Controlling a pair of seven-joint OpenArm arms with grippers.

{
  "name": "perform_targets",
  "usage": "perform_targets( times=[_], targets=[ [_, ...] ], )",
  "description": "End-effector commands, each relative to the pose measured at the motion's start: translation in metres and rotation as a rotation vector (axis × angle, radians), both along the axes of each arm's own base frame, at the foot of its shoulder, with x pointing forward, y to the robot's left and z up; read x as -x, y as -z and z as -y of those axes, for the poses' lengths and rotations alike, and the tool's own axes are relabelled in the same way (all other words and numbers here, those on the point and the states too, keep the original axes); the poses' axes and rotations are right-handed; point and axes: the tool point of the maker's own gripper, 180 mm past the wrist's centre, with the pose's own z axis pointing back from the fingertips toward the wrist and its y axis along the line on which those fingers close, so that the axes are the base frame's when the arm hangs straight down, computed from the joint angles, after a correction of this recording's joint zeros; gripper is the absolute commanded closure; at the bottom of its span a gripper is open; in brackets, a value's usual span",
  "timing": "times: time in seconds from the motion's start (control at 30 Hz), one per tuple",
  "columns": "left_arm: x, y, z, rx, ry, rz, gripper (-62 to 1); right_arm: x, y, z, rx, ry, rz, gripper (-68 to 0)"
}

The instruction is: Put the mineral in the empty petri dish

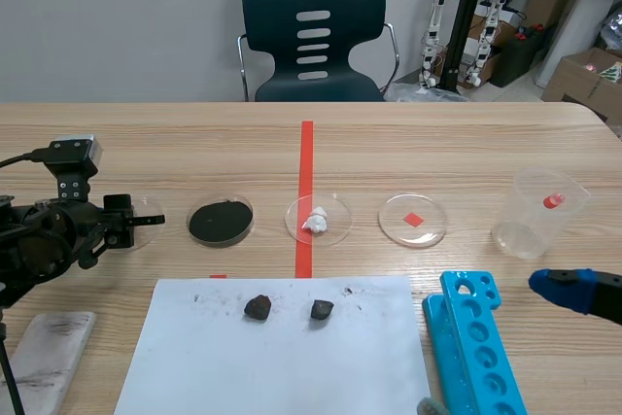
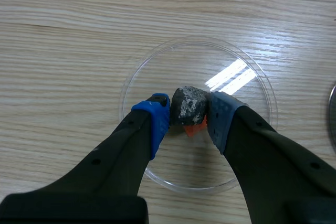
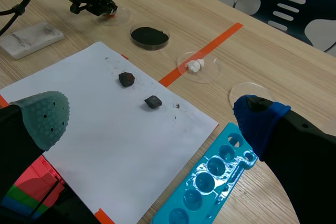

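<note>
Left end effector (image 2: 189,115) pinches rough grey mineral (image 2: 188,104) over clear round petri dish (image 2: 157,77)

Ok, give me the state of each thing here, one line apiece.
left gripper, shut on mineral.
mineral, held over leftmost dish.
right gripper, open, holding nothing.
powder dish, filled with black powder.
middle dish, holds a white lump.
rightmost dish, empty.
plastic cup, upright.
spare minerals, lying loose on paper.
</note>
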Motion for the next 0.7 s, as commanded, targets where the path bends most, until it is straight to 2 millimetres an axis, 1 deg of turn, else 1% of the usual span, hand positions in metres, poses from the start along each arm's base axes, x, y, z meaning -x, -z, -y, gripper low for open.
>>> perform_targets(
  times=[0.0, 0.07, 0.1, 0.27, 0.37, 0.47, 0.6, 0.63, 0.67],
  targets=[
    [-0.008, -0.009, -0.001, -0.003, 0.005, 0.024, -13.3, -0.002, -0.006, 0.001, -0.013, -0.003, 0.023, -67.9],
    [-0.007, -0.008, 0.000, -0.002, 0.005, 0.016, -14.2, -0.002, -0.006, 0.001, -0.013, -0.003, 0.023, -67.9],
    [-0.007, -0.008, 0.000, -0.002, 0.005, 0.015, -16.2, -0.002, -0.006, 0.001, -0.013, -0.003, 0.023, -67.9],
    [-0.005, -0.007, -0.002, -0.004, 0.006, 0.008, -32.4, -0.002, -0.006, 0.001, -0.013, -0.003, 0.023, -67.9],
    [-0.005, -0.009, -0.005, -0.011, 0.011, 0.012, -39.5, -0.002, -0.006, 0.001, -0.013, -0.003, 0.023, -67.9],
    [-0.006, -0.014, -0.005, -0.014, 0.033, 0.025, -47.7, -0.002, -0.006, 0.001, -0.013, -0.003, 0.023, -67.9],
    [-0.006, -0.026, -0.004, -0.025, 0.059, 0.061, -59.8, -0.002, -0.006, 0.001, -0.013, -0.003, 0.023, -67.9],
    [-0.005, -0.029, -0.003, -0.029, 0.066, 0.071, -62.0, -0.002, -0.006, 0.001, -0.013, -0.003, 0.023, -67.9],
    [-0.005, -0.033, -0.002, -0.033, 0.074, 0.081, -62.3, -0.002, -0.006, 0.001, -0.013, -0.003, 0.023, -67.9]
  ],
)
